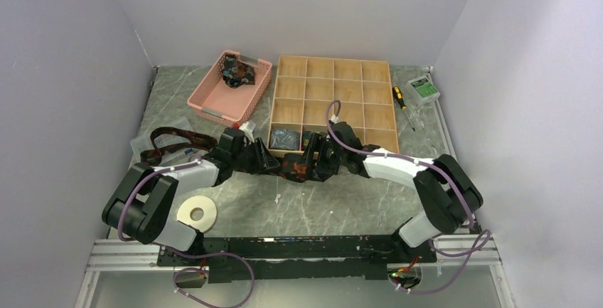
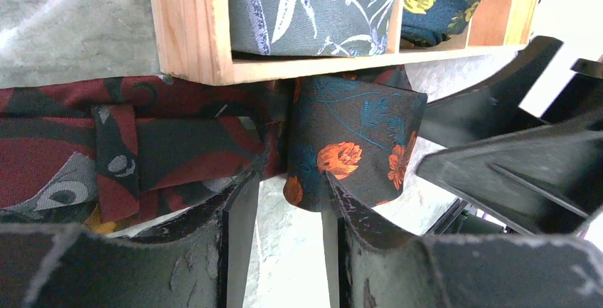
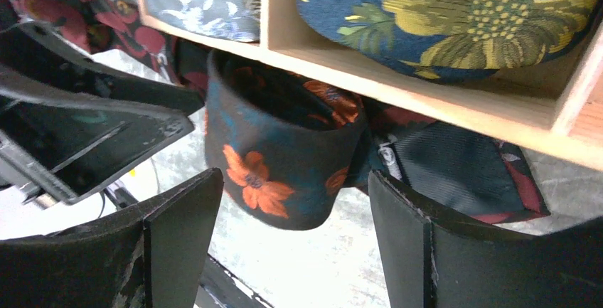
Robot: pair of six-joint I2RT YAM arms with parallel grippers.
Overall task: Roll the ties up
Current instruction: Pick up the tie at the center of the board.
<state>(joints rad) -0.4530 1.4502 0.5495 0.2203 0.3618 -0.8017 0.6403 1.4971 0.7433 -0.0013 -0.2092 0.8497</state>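
Here, flower-woven tie coiled cylindrical; left end effector part-spread, right end effector wide.

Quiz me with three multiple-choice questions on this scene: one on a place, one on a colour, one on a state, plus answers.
1. Where is the rolled orange-flowered tie? A) in the pink basket B) on the table, against the front of the wooden box C) inside a compartment
2. The navy tie in the box has flowers of what colour? A) yellow B) pink C) white
3. How do the right fingers stand? A) shut tight together B) out of sight C) spread wide, flanking the roll
Answers: 1 B, it lies outside the front wall; 2 A, yellow petals show; 3 C, a finger stands each side of it.
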